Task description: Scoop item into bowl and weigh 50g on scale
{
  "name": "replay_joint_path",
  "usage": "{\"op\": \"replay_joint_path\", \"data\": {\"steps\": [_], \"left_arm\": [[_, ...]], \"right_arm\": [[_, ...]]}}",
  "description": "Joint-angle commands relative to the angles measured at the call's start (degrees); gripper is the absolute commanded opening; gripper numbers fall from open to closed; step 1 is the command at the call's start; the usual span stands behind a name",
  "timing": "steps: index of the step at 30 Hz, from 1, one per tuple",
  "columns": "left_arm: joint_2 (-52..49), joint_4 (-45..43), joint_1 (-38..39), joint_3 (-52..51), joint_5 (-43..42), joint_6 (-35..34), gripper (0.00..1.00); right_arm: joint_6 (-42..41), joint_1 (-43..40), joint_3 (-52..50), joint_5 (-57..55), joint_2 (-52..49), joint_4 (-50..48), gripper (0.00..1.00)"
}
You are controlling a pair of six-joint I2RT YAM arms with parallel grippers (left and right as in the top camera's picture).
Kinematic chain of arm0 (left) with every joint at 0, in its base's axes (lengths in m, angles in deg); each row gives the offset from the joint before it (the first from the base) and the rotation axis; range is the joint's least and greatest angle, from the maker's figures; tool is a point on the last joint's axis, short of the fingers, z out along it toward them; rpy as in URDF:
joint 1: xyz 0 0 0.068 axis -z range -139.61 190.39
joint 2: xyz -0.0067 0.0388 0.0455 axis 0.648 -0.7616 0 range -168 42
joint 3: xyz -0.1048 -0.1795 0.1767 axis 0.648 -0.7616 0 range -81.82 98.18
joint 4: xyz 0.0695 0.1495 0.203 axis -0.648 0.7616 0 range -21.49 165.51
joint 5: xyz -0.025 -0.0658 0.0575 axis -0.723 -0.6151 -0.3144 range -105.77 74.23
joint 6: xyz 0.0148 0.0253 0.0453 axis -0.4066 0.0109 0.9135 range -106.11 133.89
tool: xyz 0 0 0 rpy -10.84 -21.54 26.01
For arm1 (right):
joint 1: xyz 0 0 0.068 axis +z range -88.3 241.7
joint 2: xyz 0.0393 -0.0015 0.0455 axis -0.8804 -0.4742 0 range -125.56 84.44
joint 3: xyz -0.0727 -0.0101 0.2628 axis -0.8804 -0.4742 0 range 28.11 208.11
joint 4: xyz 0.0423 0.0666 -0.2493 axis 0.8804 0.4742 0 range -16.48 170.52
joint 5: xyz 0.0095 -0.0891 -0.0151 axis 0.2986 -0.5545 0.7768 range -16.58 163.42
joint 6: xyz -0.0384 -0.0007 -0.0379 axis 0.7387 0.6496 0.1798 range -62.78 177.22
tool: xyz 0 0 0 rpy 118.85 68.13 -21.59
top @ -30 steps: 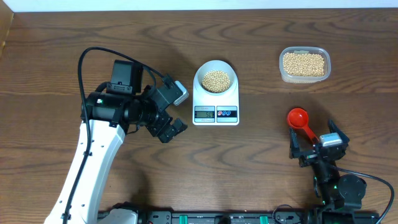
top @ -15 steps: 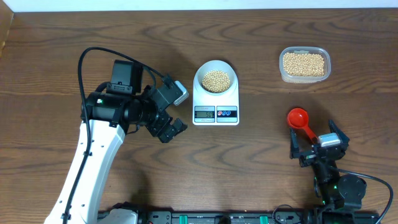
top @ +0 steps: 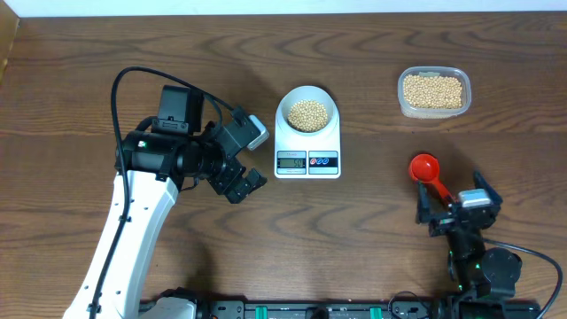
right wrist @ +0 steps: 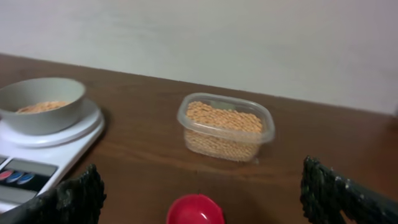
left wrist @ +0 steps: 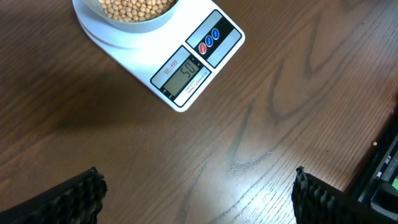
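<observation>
seemingly final weighing check: beans [top: 307, 114] in bowl [top: 284, 103] on scale [top: 307, 162], upper centre; left gripper [top: 243, 184], right gripper [top: 454, 206] wide, empty; next, confirm reading.

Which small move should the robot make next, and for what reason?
Probably draw the right gripper back from the red scoop and stop scooping. The bowl of beans sits on the scale, whose display seems to read fifty. The scoop lies on the table, and the jaws stand open, not gripping it.
</observation>
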State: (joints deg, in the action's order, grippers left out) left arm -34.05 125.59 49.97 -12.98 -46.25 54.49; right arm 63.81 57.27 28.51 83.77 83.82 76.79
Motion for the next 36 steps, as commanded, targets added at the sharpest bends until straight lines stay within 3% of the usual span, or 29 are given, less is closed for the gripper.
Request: {"op": "replay_joint_path", "data": {"steps": [1, 36], "left_arm": [[0.83, 0.31, -0.26, 0.76, 0.11, 0.74, 0.98], [0.83, 0.31, -0.26, 0.76, 0.13, 0.74, 0.98]], "right_arm": [[-4.42, 0.39, -0.11, -5.55, 0.35, 0.76, 0.99], [-6.32, 0.39, -0.09, -8.72, 0.35, 1.01, 0.99]]}}
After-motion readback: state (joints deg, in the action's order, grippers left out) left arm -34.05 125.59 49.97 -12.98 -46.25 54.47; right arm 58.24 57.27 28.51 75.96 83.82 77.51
